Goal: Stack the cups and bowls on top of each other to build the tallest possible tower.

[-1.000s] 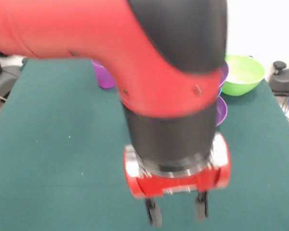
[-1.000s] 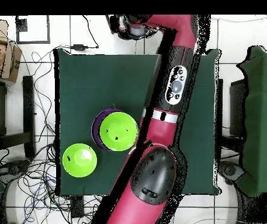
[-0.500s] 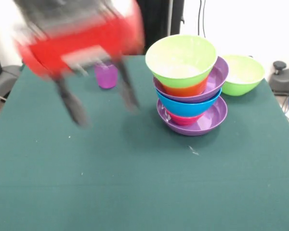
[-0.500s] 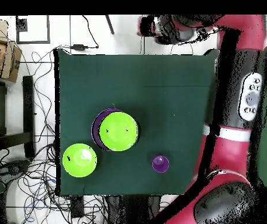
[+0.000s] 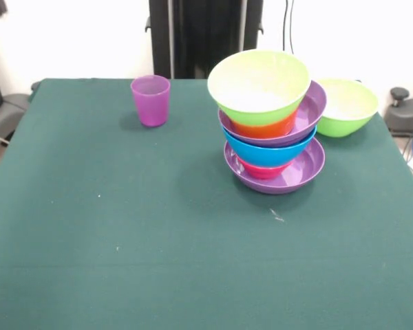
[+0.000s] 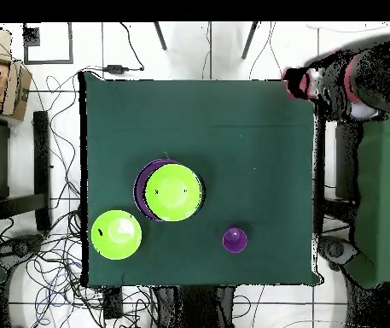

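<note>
1. Tower [image 5: 272, 130]: purple base bowl, red-pink, blue, purple, orange, lime green bowl [image 5: 259, 86] on top, tilted.
2. Purple cup [image 5: 151, 100] upright, well apart from the tower.
3. Second lime bowl [image 5: 345, 106] just beside the tower on the green tabletop [image 5: 124, 240].

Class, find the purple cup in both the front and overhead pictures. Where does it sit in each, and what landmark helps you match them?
Front view: the purple cup stands upright at the upper left, apart from the tower.
Overhead view: the purple cup is a small purple circle at the lower middle, right of the tower.
Shared landmark: the tower's top lime green bowl, with the loose lime green bowl on the tower's other side from the cup.
</note>
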